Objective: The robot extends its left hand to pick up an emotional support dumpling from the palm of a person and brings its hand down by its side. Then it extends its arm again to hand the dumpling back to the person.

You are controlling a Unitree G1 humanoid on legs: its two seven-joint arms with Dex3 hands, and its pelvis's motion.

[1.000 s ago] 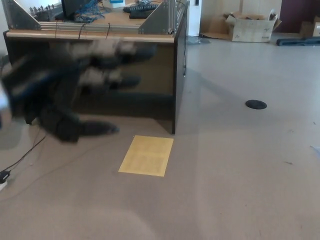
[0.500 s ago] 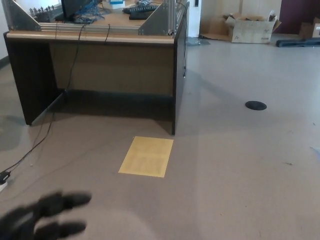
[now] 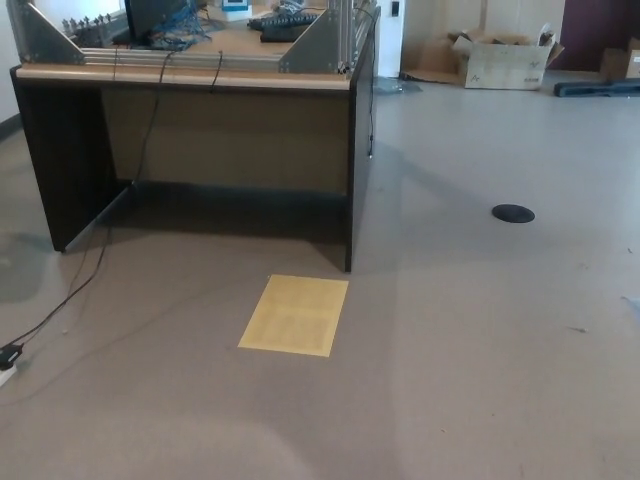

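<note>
Grey floor (image 3: 480,380) fills most of the head view, running back to a far wall. No dumpling shows anywhere in this picture, and neither does a person or a palm to take it from or give it to. Neither of the robot's hands is in view either, so whether their fingers are clenched, released or grasping the dumpling cannot be told. As a judgement from the task, this fits the stage where the left hand hangs down by the robot's side, below the camera's edge, most likely with nothing in it.

Nearest the middle lies one yellow sheet (image 3: 294,314), flat on the floor, just in front of the corner of a single dark bench (image 3: 230,140). It looks like a marker or a stray paper; its purpose cannot be told. One black cable (image 3: 70,290) trails from under the bench across the floor to a plug (image 3: 8,356) at the left edge, slack enough to suggest it simply feeds the equipment cluttering the benchtop. Off to the right sits one round black floor cap (image 3: 513,212), well apart from everything else. Against the far wall stands one open cardboard box (image 3: 500,55).
</note>
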